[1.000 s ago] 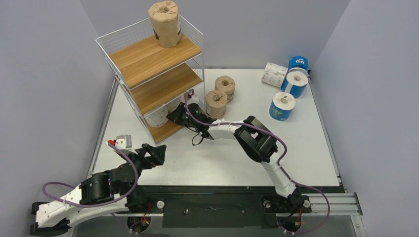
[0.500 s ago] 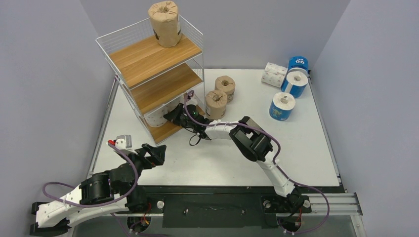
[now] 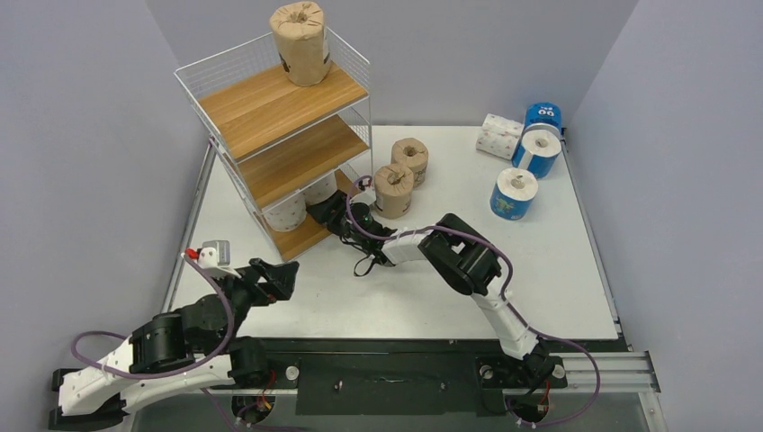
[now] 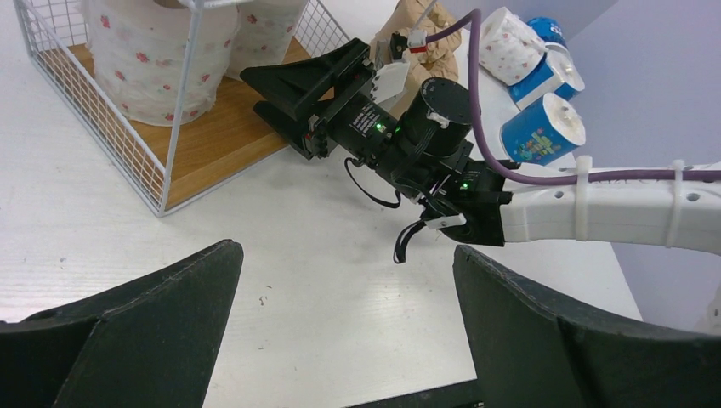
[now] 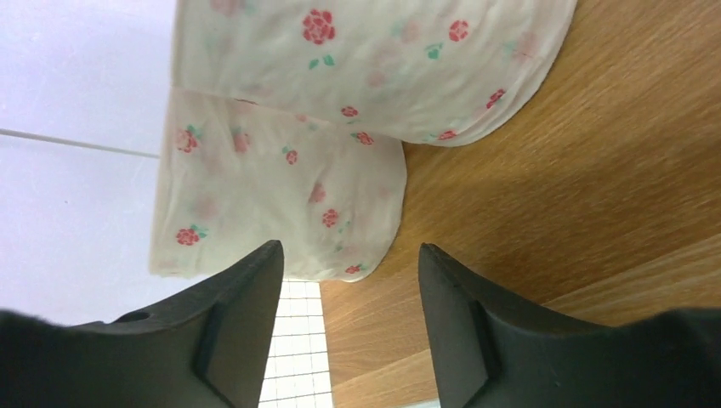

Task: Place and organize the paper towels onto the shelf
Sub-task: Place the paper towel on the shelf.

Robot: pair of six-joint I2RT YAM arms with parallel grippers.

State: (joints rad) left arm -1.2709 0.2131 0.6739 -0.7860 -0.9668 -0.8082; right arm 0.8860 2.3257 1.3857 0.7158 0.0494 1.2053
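At the near left of the counter (image 3: 558, 270), the left hand (image 3: 277, 277) hangs high over the surface. Its fingers are spread wide with nothing between them, and its arm points toward the shelf (image 3: 261, 103).

The shelf stands at the back left. On its top board one brown roll (image 3: 300, 40) stands upright, its core hole facing up. On the bottom board two white flowered rolls (image 4: 161, 51) stand side by side, touching, with the long axis vertical. The wire mesh closes the shelf's left side.

The right hand (image 5: 349, 251) reaches into the bottom tier from the open right side, and its arm is stretched low across the counter. Its jaws are parted and grip nothing. The nearer flowered roll is just in front of the fingertips (image 5: 255, 280).

Just beside this arm's wrist, two more brown rolls (image 3: 394, 189) stand upright on the counter. Well apart at the back right are three blue rolls (image 3: 514, 193), two of which also stand upright. Beside them, white rolls (image 3: 498, 135) lie on their sides.
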